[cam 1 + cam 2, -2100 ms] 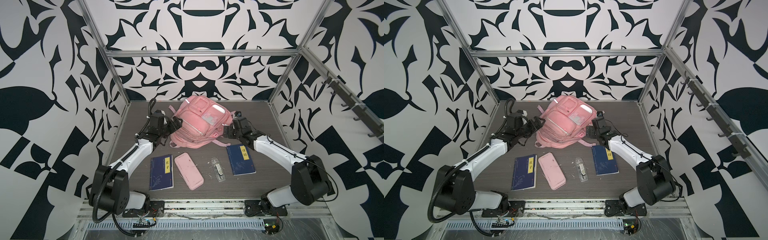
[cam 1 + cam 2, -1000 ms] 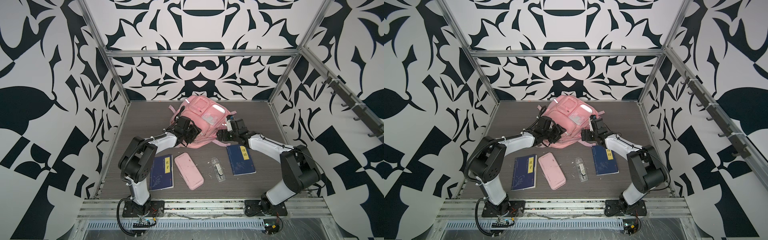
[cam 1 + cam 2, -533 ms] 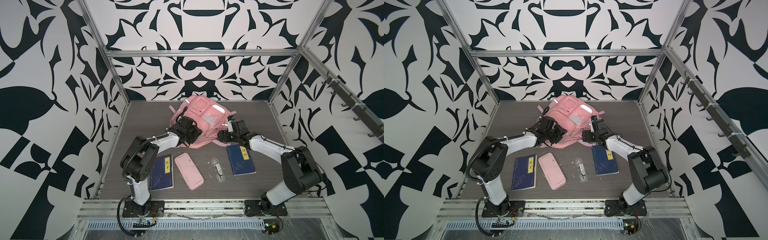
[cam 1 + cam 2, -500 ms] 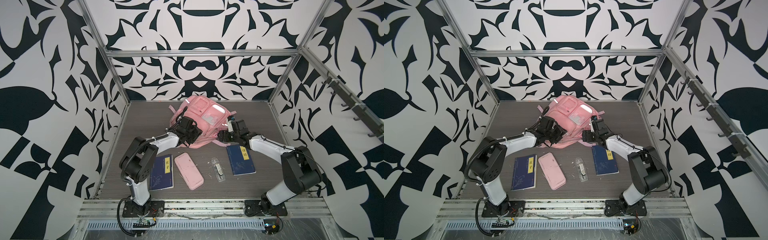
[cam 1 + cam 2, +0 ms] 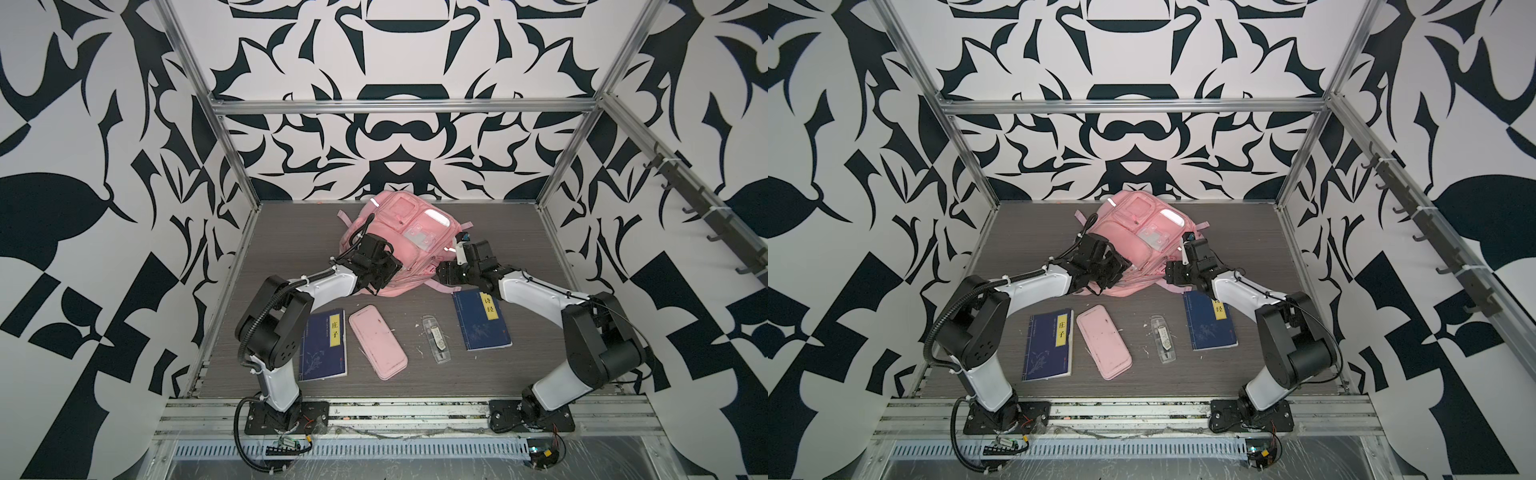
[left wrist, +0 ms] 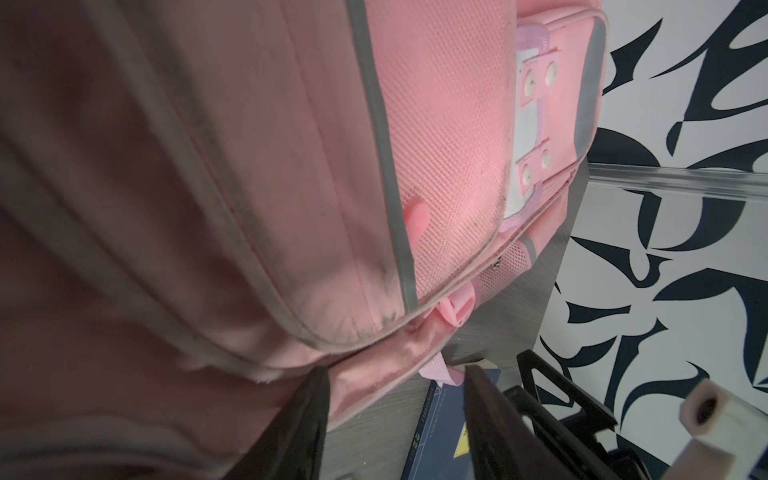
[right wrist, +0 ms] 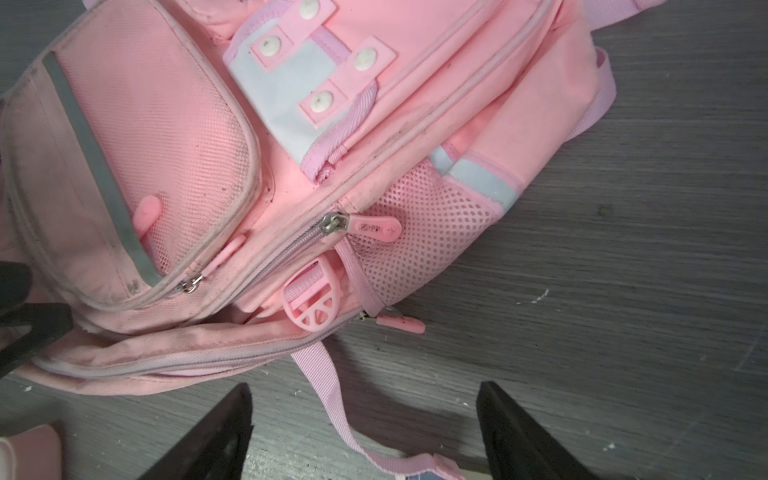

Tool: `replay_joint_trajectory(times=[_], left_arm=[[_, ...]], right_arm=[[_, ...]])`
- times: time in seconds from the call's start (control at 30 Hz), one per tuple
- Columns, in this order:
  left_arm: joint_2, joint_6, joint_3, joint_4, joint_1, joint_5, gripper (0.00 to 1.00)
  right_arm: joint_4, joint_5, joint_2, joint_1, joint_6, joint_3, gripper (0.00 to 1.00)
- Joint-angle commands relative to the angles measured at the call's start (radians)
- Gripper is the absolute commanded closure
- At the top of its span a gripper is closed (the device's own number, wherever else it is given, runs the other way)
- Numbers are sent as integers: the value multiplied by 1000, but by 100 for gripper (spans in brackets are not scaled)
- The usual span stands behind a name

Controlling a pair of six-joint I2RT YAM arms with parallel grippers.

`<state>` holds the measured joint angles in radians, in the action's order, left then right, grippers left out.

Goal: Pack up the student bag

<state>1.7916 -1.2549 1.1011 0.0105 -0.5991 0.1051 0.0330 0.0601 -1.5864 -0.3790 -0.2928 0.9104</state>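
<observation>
The student bag (image 5: 399, 245) (image 5: 1133, 232), a pink backpack, lies front-up at the back middle of the table. My left gripper (image 5: 384, 279) (image 5: 1106, 279) sits at its near left edge. In the left wrist view the left gripper (image 6: 395, 399) is open, with the bag's (image 6: 291, 166) lower seam and bare table between the fingers. My right gripper (image 5: 446, 272) (image 5: 1173, 272) is at the bag's near right corner. In the right wrist view the right gripper (image 7: 365, 419) stands wide open over a loose pink strap (image 7: 332, 399), just short of the bag (image 7: 291, 145) and its mesh side pocket (image 7: 428, 237).
In front of the bag lie a blue book (image 5: 324, 349), a flat pink pencil case (image 5: 377, 347), a small clear case (image 5: 435, 345) and a second blue book (image 5: 482, 320) under my right forearm. Patterned walls and metal posts close in the table on three sides.
My left arm has swung in from the bag's left side to its near edge, and its jaws have closed about halfway. The right gripper has crept slightly closer to the bag's corner.
</observation>
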Motion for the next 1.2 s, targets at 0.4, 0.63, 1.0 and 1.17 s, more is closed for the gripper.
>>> replay_joint_trajectory(times=[0.4, 0.63, 1.0, 1.17], left_arm=[[66, -28, 10, -19, -1, -3, 46], [100, -31, 24, -4, 0, -9, 46], [102, -2, 73, 5, 5, -18, 68], [67, 18, 60, 2, 15, -23, 84]], right_arm=[[-7, 10, 13, 4, -1, 14, 15], [-5, 9, 5, 3, 0, 19, 15], [-28, -4, 17, 3, 4, -5, 15], [-61, -5, 22, 3, -2, -24, 13]])
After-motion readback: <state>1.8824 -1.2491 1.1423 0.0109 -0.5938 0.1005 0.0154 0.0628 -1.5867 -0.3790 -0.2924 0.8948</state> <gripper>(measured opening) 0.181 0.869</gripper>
